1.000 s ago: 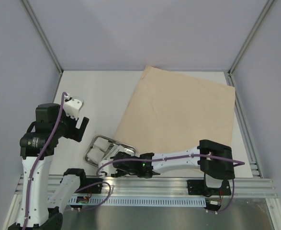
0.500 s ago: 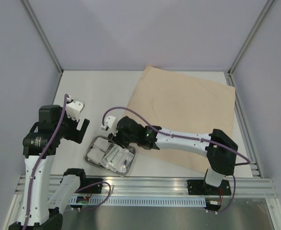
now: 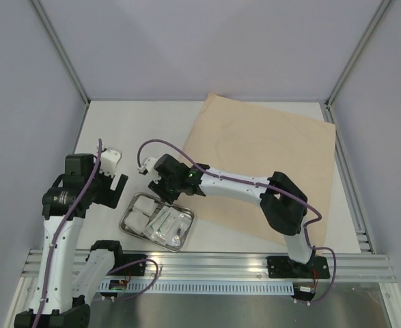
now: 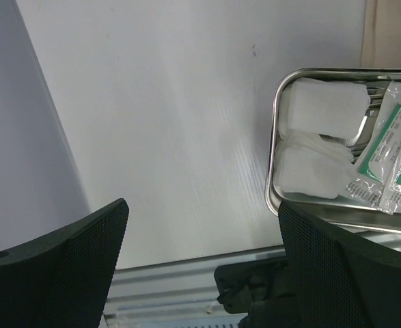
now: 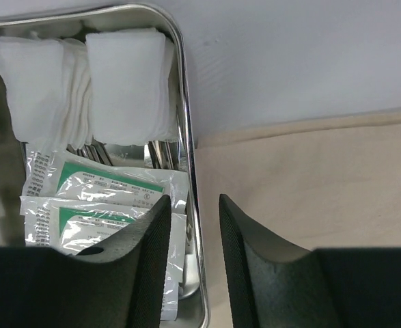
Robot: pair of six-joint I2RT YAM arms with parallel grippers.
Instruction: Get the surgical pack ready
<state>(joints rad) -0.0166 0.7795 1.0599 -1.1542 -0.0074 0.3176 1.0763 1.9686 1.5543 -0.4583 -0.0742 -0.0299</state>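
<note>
The shiny steel tray [image 3: 127, 217] sits at the table's near left, holding white gauze pads [image 3: 139, 213] and clear packets [image 3: 167, 224]. The tan wrap sheet [image 3: 268, 150] lies flat to its right. My right gripper [image 3: 164, 195] hovers at the tray's far right rim. In the right wrist view this gripper [image 5: 193, 229] is narrowly open, with the tray rim [image 5: 185, 123] showing in the gap. Gauze [image 5: 118, 82], packets [image 5: 98, 198] and steel instruments [image 5: 160, 154] lie left of it, the wrap [image 5: 309, 184] right. My left gripper [image 3: 111, 191] is wide open and empty, left of the tray [image 4: 274, 171].
An aluminium rail [image 3: 207, 270] runs along the near edge, just below the tray. The enclosure's left wall [image 4: 22, 137] stands close to the left arm. Bare white table [image 4: 186, 123] lies between the wall and the tray.
My right arm swung from the tray's near side over it to its far right rim, folding its elbow. The tray's contents are now uncovered. The left arm sank slightly.
</note>
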